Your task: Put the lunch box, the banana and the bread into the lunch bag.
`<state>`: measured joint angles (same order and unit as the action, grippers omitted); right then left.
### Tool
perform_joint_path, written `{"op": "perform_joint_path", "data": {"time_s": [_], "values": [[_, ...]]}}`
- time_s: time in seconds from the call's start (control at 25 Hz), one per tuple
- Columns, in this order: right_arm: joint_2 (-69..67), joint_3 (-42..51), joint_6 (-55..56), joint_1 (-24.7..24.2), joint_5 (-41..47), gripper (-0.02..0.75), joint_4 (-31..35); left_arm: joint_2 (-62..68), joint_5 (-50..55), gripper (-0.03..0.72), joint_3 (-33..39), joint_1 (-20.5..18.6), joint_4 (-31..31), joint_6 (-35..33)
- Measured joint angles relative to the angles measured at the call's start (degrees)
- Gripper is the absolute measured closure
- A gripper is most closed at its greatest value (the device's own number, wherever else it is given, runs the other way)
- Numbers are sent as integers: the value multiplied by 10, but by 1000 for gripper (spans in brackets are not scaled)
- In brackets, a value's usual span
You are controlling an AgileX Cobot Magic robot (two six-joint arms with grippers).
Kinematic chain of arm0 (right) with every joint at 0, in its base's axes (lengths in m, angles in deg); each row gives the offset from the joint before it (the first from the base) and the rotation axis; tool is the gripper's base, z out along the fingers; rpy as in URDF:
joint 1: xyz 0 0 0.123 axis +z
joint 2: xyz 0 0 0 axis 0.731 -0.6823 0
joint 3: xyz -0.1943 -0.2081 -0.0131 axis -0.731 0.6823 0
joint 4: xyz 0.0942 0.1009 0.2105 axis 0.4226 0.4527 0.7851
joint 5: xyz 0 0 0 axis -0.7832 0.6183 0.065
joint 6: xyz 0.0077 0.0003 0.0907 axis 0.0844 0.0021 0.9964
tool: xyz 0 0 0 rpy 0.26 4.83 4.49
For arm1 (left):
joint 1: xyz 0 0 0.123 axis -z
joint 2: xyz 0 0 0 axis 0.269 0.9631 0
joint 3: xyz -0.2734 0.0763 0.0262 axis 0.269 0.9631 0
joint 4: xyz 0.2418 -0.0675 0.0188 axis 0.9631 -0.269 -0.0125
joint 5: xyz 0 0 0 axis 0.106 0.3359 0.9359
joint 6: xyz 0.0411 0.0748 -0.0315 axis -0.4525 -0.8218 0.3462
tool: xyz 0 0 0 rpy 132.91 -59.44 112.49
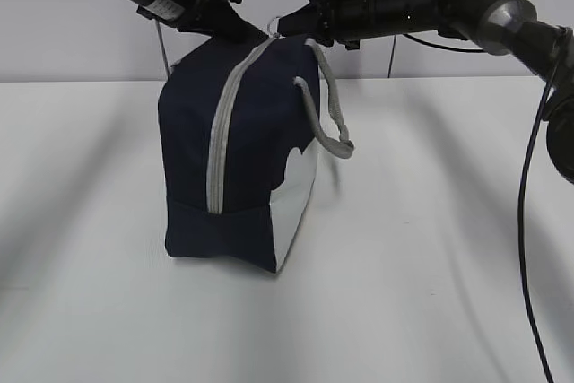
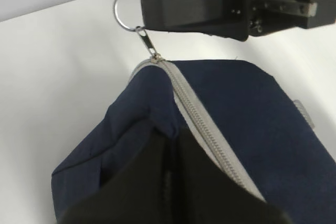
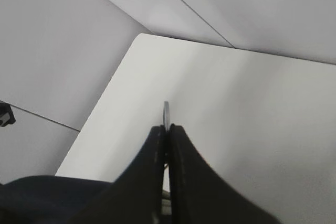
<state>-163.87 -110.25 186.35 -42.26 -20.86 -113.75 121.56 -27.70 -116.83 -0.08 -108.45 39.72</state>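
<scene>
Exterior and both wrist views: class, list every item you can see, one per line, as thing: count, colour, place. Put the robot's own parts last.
Lunch bag: one, dark navy with a white side panel, standing upright on the table, left of centre.
Zipper: one, grey, running closed from the bag's top down its front.
Ring pull: one, silver, at the zipper's top end, pinched by the right gripper.
Strap handle: one visible, grey, hanging on the bag's right side.
Table: one, white, under the bag.
Left gripper: one, black, at the bag's top rear, on the navy fabric.
Right gripper: one, black, shut on the ring pull.
</scene>
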Motion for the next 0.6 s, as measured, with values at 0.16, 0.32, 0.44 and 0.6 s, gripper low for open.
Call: {"op": "perform_joint_path", "data": {"time_s": [0.16, 0.32, 0.44, 0.6], "values": [[0, 0, 14, 0, 7, 754, 0, -9, -3, 666, 0, 7, 0, -15], [0, 0, 20, 0, 13, 754, 0, -17, -5, 666, 0, 7, 0, -28], [-4, -1, 23, 0, 14, 754, 1, -17, -8, 666, 0, 7, 0, -32], [-22, -1, 30, 0, 14, 754, 5, -17, -7, 666, 0, 7, 0, -38]]}}
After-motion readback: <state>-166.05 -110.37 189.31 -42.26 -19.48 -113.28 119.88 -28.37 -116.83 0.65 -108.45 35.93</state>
